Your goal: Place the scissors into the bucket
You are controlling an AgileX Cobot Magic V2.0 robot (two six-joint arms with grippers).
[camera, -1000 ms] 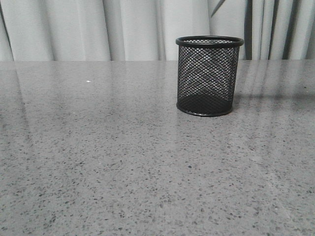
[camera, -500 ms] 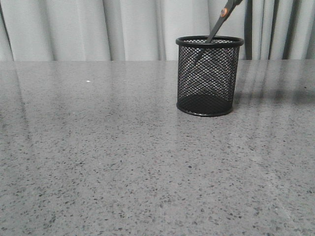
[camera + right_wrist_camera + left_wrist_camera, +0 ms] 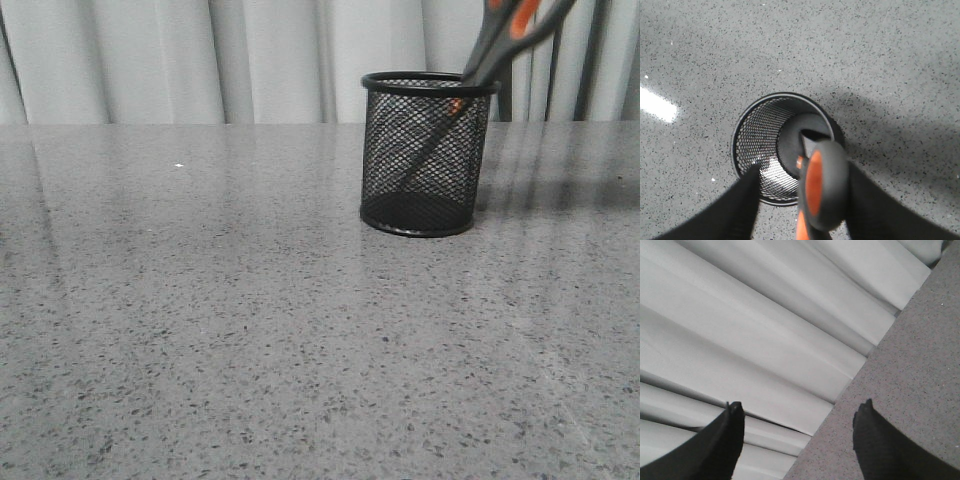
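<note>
Around the bucket the table carries nothing else in the front view; only a tiny white speck lies on it at upper left, well apart from the bucket. Nothing stands between the camera and the bucket, which sits upright at upper right of centre.

Inside it are the scissors, blades down and tilted: the dark blades show through the mesh, slanting from the right part of the rim toward the lower left of the base, while the grey, orange-lined handles stick out past the rim to the upper right and leave the frame at the top edge. From the right wrist view, the bucket is seen from above, its mouth open, with the scissors reaching down into it and one handle loop large in the lower centre.

Flanking that loop, the right gripper has a dark finger on each side, spread wider than the handle; whether they touch it I cannot tell. Meanwhile the left gripper is parted and holds nothing, its fingers dark against the curtain and the table.

Grey speckled stone with soft reflections makes up the table, and pale pleated curtain closes the room behind it.
</note>
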